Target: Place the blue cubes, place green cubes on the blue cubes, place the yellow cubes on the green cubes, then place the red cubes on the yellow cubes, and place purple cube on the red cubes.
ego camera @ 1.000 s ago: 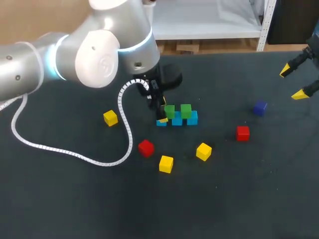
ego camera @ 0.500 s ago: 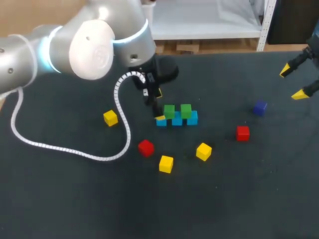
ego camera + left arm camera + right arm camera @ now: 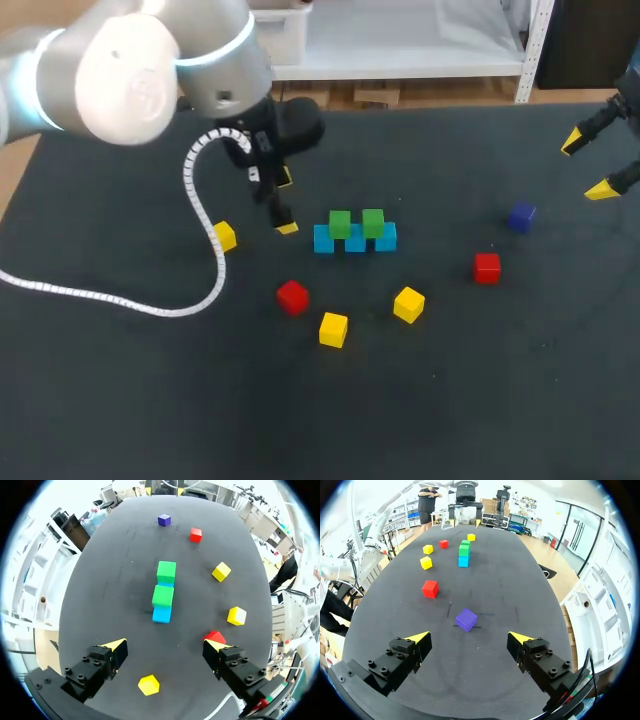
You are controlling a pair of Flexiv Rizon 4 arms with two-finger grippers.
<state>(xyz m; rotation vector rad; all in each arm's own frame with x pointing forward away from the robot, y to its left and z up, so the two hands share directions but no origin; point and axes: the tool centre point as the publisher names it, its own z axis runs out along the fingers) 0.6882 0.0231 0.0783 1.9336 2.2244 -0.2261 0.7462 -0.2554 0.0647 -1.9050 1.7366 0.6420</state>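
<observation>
Head view: left gripper (image 3: pixel 286 204) (spread, empty) hangs near the blue cubes (image 3: pixel 355 243).

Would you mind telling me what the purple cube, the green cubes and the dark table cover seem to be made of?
The purple cube looks like painted wood or hard plastic, I cannot tell which: crisp edges, flat even colour. The green cubes look alike. The table cover seems a matte dark fabric or mat: no reflections, faint pale scuffs.

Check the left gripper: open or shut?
Open: the left gripper is spread wide, touching no cube.
</observation>
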